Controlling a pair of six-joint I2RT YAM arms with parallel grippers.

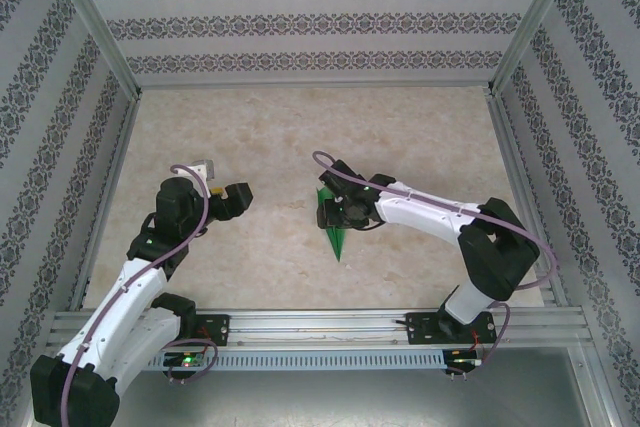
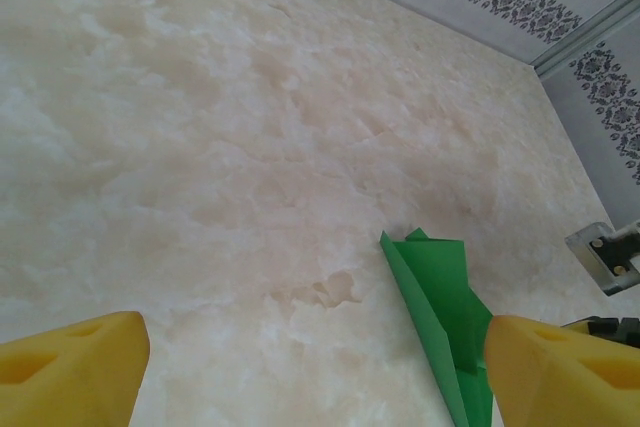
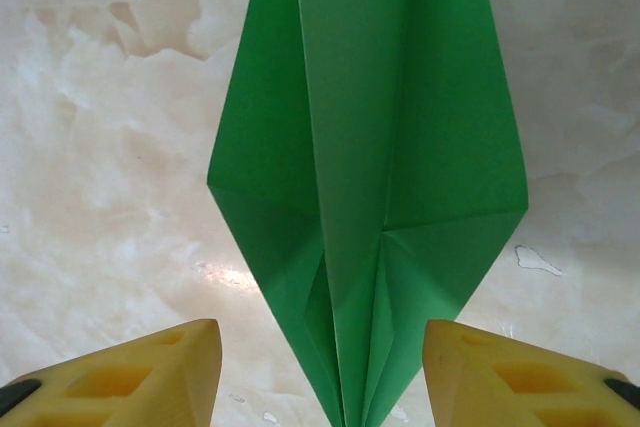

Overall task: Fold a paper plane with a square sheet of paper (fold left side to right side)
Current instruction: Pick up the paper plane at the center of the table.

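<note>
The plane (image 3: 400, 127) lies on the worktop (image 1: 300, 127) near its middle, already narrow and pointed, with a centre crease and layered wings. The right tool (image 3: 322, 377) hangs just over it. Its two yellow fingers (image 3: 150, 377) stand apart, one on each side of the narrow end where the folded layers meet, and they do not touch the paper. I think this position is chosen so that closing would press the layers together along the crease.

The left tool (image 2: 315, 367) hovers to the left of the plane with its fingers wide apart and nothing between them. It is probably kept there to leave room for the right arm, yet near enough to hold the paper down if it slips.
</note>
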